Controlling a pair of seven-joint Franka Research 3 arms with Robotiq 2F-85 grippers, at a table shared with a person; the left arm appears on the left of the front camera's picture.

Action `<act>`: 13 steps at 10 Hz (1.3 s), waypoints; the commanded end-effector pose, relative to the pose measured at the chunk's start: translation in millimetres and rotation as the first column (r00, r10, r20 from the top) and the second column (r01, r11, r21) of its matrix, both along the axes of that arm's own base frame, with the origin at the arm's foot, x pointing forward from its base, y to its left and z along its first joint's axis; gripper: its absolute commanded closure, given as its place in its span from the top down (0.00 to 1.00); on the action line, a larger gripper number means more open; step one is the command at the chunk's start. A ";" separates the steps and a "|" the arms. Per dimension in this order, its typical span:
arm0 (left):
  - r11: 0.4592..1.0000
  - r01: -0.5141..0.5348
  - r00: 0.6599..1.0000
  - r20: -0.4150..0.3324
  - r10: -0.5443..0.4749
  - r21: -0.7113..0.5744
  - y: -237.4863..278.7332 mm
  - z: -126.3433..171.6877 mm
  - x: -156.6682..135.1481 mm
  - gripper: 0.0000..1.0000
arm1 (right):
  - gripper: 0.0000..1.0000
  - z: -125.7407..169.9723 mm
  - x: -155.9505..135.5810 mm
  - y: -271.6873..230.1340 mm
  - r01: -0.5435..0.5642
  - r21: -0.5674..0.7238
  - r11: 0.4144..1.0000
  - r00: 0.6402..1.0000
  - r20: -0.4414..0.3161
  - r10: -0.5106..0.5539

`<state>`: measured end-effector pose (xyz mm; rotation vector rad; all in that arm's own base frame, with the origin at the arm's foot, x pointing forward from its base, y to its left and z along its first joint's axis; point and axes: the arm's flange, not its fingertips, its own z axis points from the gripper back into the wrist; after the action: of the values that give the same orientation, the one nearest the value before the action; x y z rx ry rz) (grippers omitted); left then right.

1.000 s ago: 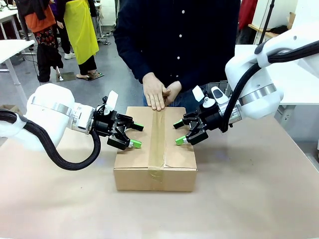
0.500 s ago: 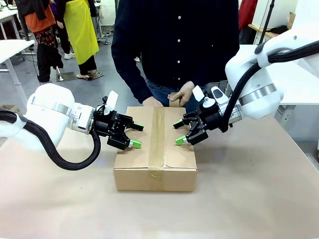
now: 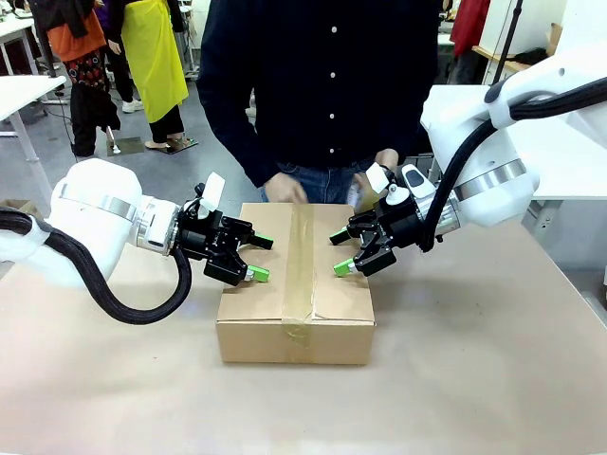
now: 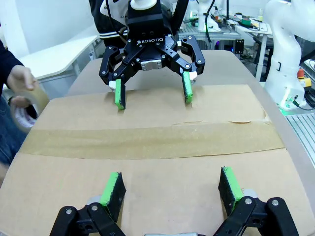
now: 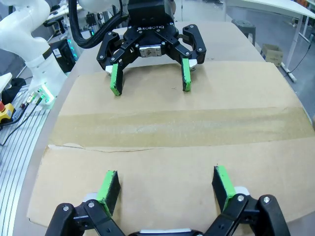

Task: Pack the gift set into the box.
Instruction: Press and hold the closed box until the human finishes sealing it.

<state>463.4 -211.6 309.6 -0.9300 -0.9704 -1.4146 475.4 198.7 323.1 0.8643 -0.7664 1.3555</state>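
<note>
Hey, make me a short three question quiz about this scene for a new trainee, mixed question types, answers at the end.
1. True or false: the box has its flaps closed, with tape along the seam.
2. Are the left hand and right hand open or shut?
3. The person holds: A) scissors B) a tape roll C) a knife

Key: 1 true; 2 both open, holding nothing; 3 B.
</note>
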 end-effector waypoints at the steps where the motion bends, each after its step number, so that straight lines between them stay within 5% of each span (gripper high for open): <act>1: 1.000 0.002 1.000 0.004 -0.002 0.002 0.3 -1.0 -0.8 1.00 | 1.00 -1.2 0.5 -0.6 0.005 0.001 1.000 1.000 -0.009 -0.005; 3: 1.000 0.000 1.000 0.000 0.000 0.000 0.0 0.0 0.0 1.00 | 1.00 0.0 0.0 0.0 0.000 0.000 1.000 1.000 0.000 0.000; 4: 0.996 0.066 0.988 -0.134 -0.074 -0.065 5.5 18.8 -0.6 1.00 | 1.00 12.3 1.6 2.2 0.000 -0.013 1.000 0.997 -0.074 -0.001; 5: 0.992 0.059 0.979 -0.185 -0.079 -0.112 36.8 50.4 -12.5 1.00 | 1.00 42.7 -10.4 -34.6 0.038 0.085 0.996 0.989 -0.148 -0.025; 7: 0.967 -0.058 0.992 -0.119 0.029 -0.248 133.1 86.2 -48.1 1.00 | 1.00 78.3 -50.1 -154.5 0.284 0.312 0.907 0.948 -0.232 -0.217; 10: 0.926 -0.171 0.985 -0.084 0.151 -0.336 212.2 42.7 -62.3 1.00 | 1.00 42.8 -86.1 -238.7 0.495 0.429 0.756 0.869 -0.259 -0.421; 11: 0.903 -0.176 0.982 -0.133 0.134 -0.392 219.2 33.1 -56.3 1.00 | 1.00 73.8 -71.2 -205.4 0.325 0.351 0.878 0.936 -0.251 -0.247; 12: 0.929 -0.181 0.982 -0.114 0.152 -0.323 211.1 70.9 -67.5 1.00 | 1.00 73.8 -71.2 -205.4 0.325 0.351 0.878 0.936 -0.251 -0.247; 13: 0.929 -0.181 0.982 -0.114 0.152 -0.323 211.1 70.9 -67.5 1.00 | 1.00 73.8 -71.2 -205.4 0.325 0.351 0.878 0.936 -0.251 -0.247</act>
<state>397.0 12.1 360.1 -1.1284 -1.2355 -1.0487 393.7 -15.8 388.8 1.1283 -1.0057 0.8140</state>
